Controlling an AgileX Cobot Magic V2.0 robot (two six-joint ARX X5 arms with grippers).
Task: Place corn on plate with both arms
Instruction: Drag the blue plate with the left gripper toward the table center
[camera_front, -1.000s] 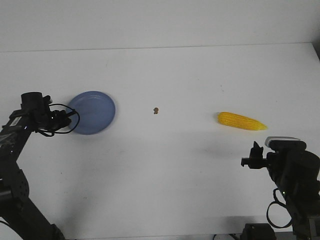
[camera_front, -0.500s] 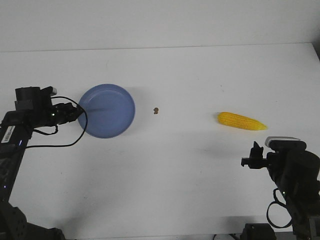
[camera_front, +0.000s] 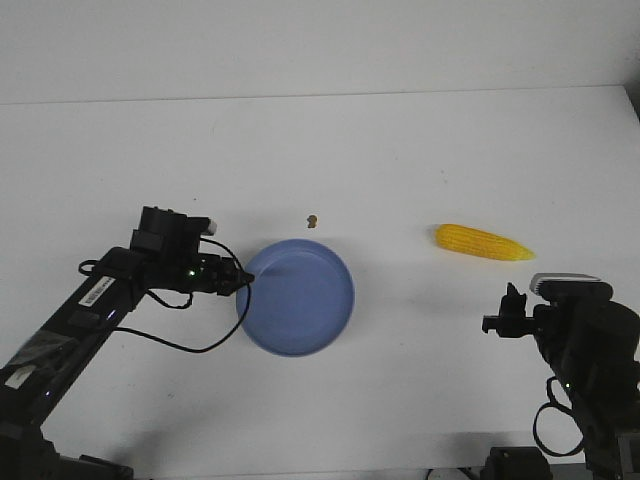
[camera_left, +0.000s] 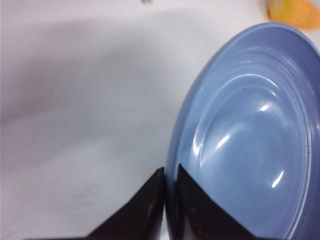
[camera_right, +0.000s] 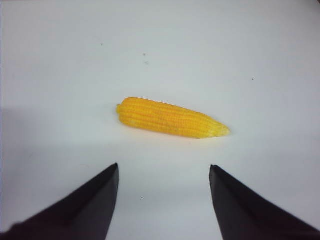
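The periwinkle-blue plate (camera_front: 298, 296) is held up in the air over the white table, near its middle. My left gripper (camera_front: 240, 281) is shut on the plate's left rim; in the left wrist view the two black fingers pinch the rim of the plate (camera_left: 250, 140), with my left gripper (camera_left: 170, 172) at that edge. The yellow corn (camera_front: 482, 242) lies on the table to the right, pointed tip to the right. My right gripper (camera_front: 510, 305) is open and empty, a little nearer the front than the corn. In the right wrist view the corn (camera_right: 170, 118) lies ahead of my right gripper (camera_right: 164, 167).
A tiny brown speck (camera_front: 312, 220) lies on the table just behind the plate. The table's far edge (camera_front: 320, 97) meets a white wall. The table's right edge (camera_front: 632, 100) is near the corn's side.
My left arm has lifted the plate and carried it to the right and toward the front, from the left side to near the table's middle. The right arm and the corn have not moved.
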